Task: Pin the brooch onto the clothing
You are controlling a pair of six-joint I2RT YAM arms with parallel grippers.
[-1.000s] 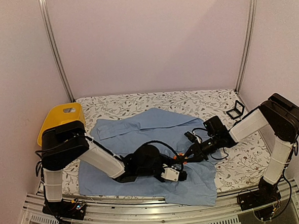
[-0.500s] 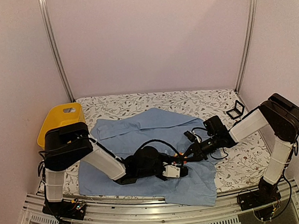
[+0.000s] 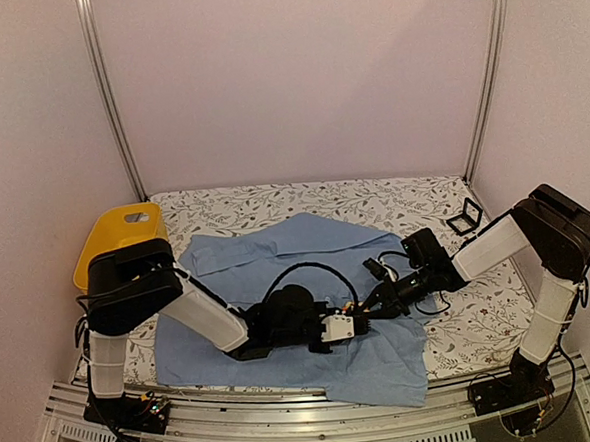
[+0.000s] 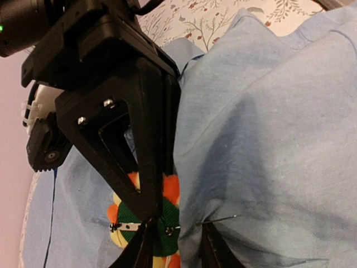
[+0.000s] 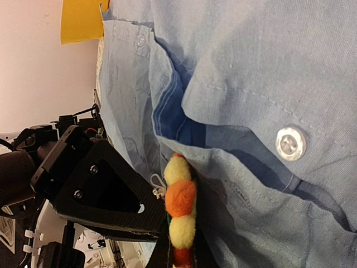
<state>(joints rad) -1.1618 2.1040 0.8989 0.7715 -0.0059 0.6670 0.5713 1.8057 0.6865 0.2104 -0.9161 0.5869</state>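
brooch (image 4: 163, 224), a small round flower-shaped pin with yellow and orange petals and a green back, sits at the front opening of the large light blue button-up shirt (image 3: 277, 250), about mid-table. right gripper (image 5: 179, 258) has its jaws closed on it, edge-on. my read on why: that hold keeps the green back turned to the cloth so the needle can run into the fabric.

left gripper (image 4: 175, 252) straddles a bunched shirt edge just beside the brooch. its jaws are narrow, but i cannot tell if they actually pinch the cloth. likely job: hold up a fold for the pin.

view differences:
- left wrist: shows the green back, the clasp hardware and the thin metal needle (image 4: 217, 221) lying on the cloth face. it looks threaded through a fold, hard to be sure.
- right wrist: only stacked petals, no needle. it does show the white shirt button (image 5: 291, 142) and the front edge near the brooch.
- top: layout only. yellow plastic basket (image 3: 123, 231) at the left and small black square frame (image 3: 465, 216) at the right are both well apart from the work. the brooch is a mere orange speck.
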